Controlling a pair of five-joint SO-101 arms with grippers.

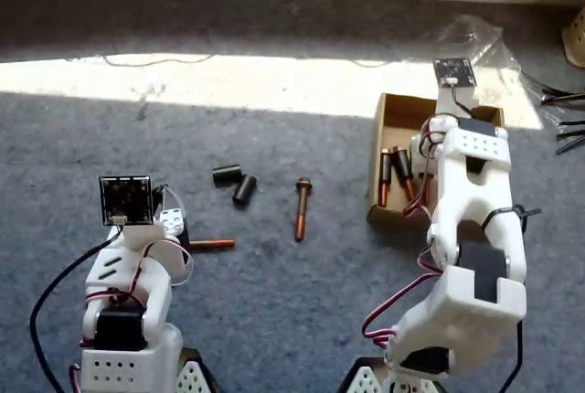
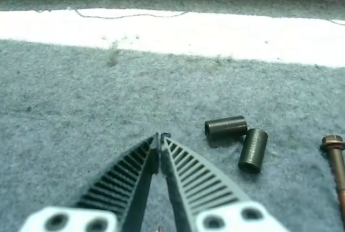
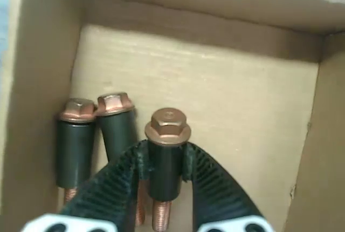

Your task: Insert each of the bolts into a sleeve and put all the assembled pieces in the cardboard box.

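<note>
Two dark sleeves (image 1: 227, 175) (image 1: 244, 189) lie loose on the grey carpet, with a copper bolt (image 1: 301, 208) to their right. A second bolt (image 1: 212, 244) lies right beside the left arm's wrist. My left gripper (image 2: 161, 137) is shut and holds nothing, its tips just short of the sleeves (image 2: 225, 127) (image 2: 253, 149). My right gripper (image 3: 165, 151) is inside the cardboard box (image 1: 395, 110), shut on the sleeve of an assembled bolt (image 3: 168, 127). Two more assembled pieces (image 3: 76, 145) (image 3: 116, 129) lie beside it on the box floor.
A clear plastic bag (image 1: 475, 37) lies behind the box, and black tools (image 1: 562, 128) sit at the right edge. A sunlit strip (image 1: 228, 82) crosses the floor behind the parts. The right arm (image 1: 471, 228) covers the box's near right side.
</note>
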